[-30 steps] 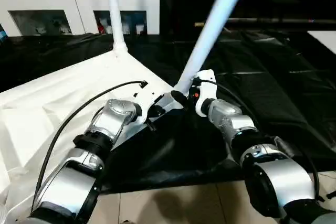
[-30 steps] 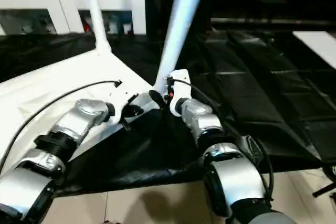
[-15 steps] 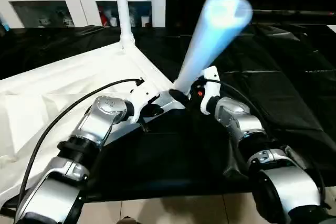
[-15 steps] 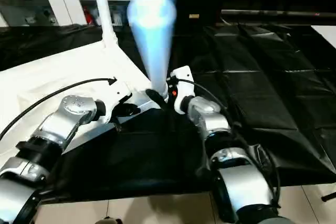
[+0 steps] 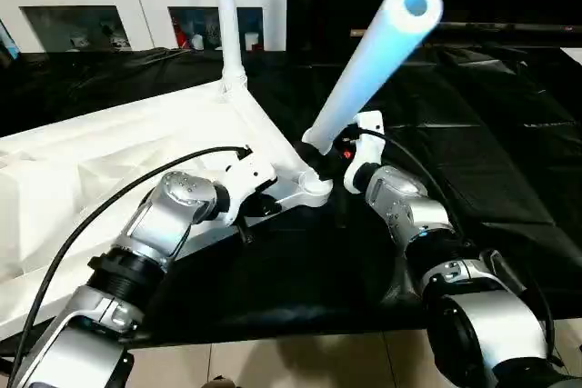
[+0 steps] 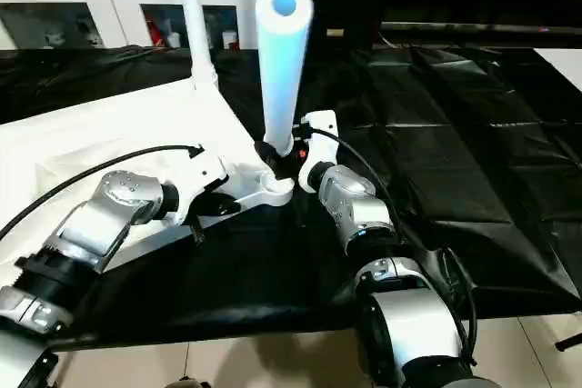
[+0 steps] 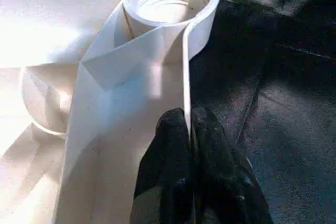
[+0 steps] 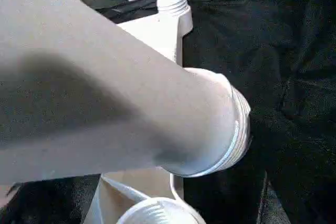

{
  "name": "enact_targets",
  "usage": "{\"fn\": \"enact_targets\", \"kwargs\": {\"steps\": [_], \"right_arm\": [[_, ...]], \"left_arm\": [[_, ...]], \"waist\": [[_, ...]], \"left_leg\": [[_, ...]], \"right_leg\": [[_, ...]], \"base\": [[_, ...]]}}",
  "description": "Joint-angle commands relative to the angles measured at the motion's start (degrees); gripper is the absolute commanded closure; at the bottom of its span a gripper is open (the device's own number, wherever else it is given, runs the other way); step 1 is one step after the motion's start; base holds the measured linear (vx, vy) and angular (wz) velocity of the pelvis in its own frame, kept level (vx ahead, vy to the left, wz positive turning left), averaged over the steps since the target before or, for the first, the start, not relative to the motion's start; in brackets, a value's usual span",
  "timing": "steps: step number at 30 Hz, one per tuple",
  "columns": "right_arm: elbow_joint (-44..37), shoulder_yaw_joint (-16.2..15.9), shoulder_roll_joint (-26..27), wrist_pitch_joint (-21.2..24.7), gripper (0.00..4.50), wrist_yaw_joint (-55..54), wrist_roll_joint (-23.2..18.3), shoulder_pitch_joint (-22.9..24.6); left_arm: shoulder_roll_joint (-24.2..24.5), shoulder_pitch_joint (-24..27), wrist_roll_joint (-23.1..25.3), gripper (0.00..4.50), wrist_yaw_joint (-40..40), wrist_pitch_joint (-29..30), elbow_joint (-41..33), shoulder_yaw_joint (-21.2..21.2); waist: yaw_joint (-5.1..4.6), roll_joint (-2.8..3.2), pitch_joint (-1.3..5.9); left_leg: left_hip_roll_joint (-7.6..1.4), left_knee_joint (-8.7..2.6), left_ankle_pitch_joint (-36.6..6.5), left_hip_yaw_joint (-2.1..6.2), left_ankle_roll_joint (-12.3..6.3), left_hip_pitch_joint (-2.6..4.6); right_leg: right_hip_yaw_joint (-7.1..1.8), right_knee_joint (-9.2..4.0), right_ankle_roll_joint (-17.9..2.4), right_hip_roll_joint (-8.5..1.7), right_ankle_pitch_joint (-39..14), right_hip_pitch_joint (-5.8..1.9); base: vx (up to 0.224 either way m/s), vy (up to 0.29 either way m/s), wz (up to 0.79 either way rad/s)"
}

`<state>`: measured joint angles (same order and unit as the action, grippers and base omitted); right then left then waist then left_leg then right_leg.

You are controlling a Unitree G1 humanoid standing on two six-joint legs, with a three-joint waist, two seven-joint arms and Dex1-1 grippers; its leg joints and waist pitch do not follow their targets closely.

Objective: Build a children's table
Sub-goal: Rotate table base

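Swung toward camera since a second ago: second leg (image 5: 368,74), open top end now facing the head view; threaded foot lifted off the corner socket (image 5: 316,190), now hanging just above and beside it, not seated.

Left claw (image 7: 189,145) pinched narrow on the thin rim wall of the tabletop (image 5: 109,161), right next to the socket; steadying the corner.

Right claw (image 5: 329,154) at the leg's lower end; fingers spread wide around the tube; looks more cradled than clamped; actual contact hard to read, so can't confirm a real hold.

Tabletop upside down on black sheet over the worktop, ribbed underside up; first leg (image 5: 227,20) already standing upright in the far corner socket.

Step in hand: fitting leg two into the near corner; probably under halfway overall, with two legs not dealt with.

Leg long axis tilted hard: foot down by the socket, top leaning up and back toward the robot; well off the socket's vertical axis.

Next move, by judgement: tip leg upright, centre threaded end over socket mouth, lower and twist in; risk of cross-threading or the leg slipping if the right claw isn't tightened first.
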<state>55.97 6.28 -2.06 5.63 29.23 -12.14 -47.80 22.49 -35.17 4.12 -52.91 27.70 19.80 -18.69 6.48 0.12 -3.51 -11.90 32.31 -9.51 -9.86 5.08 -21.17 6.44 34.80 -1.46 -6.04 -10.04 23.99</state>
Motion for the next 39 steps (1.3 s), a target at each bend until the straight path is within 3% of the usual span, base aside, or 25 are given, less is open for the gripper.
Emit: {"fn": "enact_targets", "kwargs": {"steps": [1, 10, 22, 31, 39], "right_arm": [[-2.1, 0.3, 0.0, 0.7, 0.47, 0.3, -0.8, 0.0], [-2.0, 0.5, -0.4, 0.7, 1.21, 0.5, -0.5, 0.0], [-4.0, 0.0, -2.0, 1.4, 2.14, 2.1, -0.2, 1.7], [-7.4, -0.2, -2.0, 2.5, 2.95, 2.1, -0.3, 5.0], [-10.1, -0.3, -3.6, 3.8, 3.78, 2.4, -0.1, 7.1]], "left_arm": [[0.4, 1.2, 0.3, 4.50, -1.4, 1.2, -1.4, -1.9], [0.9, 2.0, 0.2, 4.50, -1.4, 2.3, -3.0, -2.0], [2.1, 2.6, 0.5, 4.50, -1.7, 1.9, -4.0, -2.0], [2.4, 3.3, 0.4, 4.50, -1.8, 1.6, -4.4, -2.2], [6.3, 6.2, -1.2, 4.50, -10.0, -8.5, -6.8, -4.4]], "waist": [[-0.05, 0.11, 4.62], [0.01, -0.06, 4.56], [0.01, -0.49, 4.81], [0.08, -0.51, 4.78], [0.20, -0.30, 4.71]], "left_leg": [[-1.06, -2.94, -6.4, -0.18, -2.23, 0.33], [-1.06, -2.90, -7.8, -0.18, -1.83, 0.39], [-0.85, -2.50, -5.0, -0.24, -2.98, 0.24], [-0.90, -2.52, -6.3, -0.21, -2.60, 0.33], [-0.95, -2.62, -7.6, -0.19, -1.94, 0.53]], "right_leg": [[-3.21, -2.69, -13.2, -2.61, -2.8, -4.16], [-3.23, -2.90, -12.5, -2.70, -6.0, -4.11], [-3.19, -2.38, -13.0, -2.51, -2.7, -4.30], [-3.21, -2.57, -12.4, -2.50, -4.4, -4.23], [-3.23, -2.72, -12.0, -2.51, -5.8, -3.99]], "base": [[0.000, 0.000, 0.00], [0.000, 0.000, 0.00], [0.000, 0.000, 0.00], [0.000, 0.000, 0.00], [0.000, 0.000, 0.00]]}}
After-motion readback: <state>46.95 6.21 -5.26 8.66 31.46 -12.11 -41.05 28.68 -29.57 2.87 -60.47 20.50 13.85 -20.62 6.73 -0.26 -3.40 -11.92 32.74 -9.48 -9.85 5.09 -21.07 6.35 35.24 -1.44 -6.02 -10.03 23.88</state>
